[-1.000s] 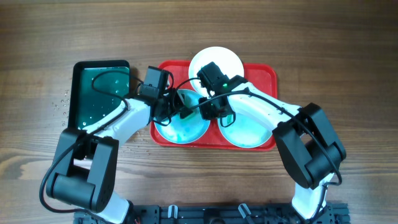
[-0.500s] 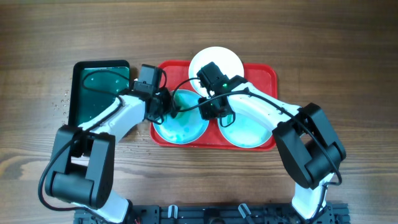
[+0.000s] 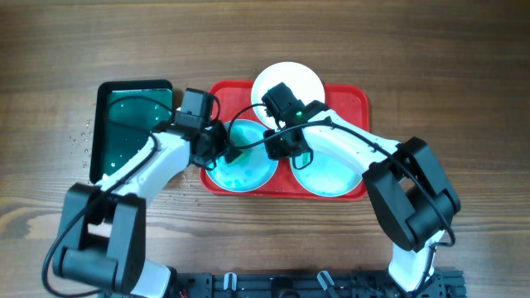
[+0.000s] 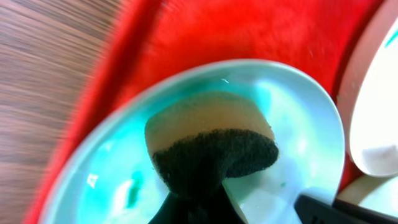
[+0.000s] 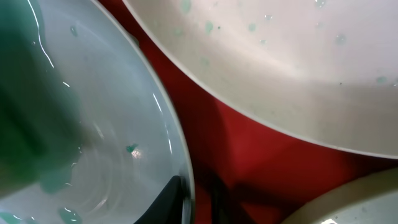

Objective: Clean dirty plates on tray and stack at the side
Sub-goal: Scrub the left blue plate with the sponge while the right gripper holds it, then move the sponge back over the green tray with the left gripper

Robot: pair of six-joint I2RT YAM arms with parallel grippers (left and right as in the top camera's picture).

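The red tray [image 3: 356, 95] holds three plates: a white plate [image 3: 287, 81] at the back, a turquoise plate [image 3: 242, 170] front left and another turquoise plate [image 3: 330, 175] front right. My left gripper [image 3: 225, 153] is shut on a tan sponge with a black pad [image 4: 211, 140], pressed on the wet front-left plate [image 4: 106, 168]. My right gripper [image 3: 277, 147] is part open around that plate's right rim; in the right wrist view the rim [image 5: 180, 162] sits between the fingers [image 5: 193, 199]. The white plate [image 5: 280, 62] lies just beyond.
A dark green tray [image 3: 101, 132] with teal water stands left of the red tray, beside my left arm. Small water drops lie on the wooden table [image 3: 83, 136] left of it. The red tray floor [image 5: 249, 162] shows between the plates.
My left gripper has drawn the sponge leftward across the front-left turquoise plate. My right gripper has stayed on the plate's rim.
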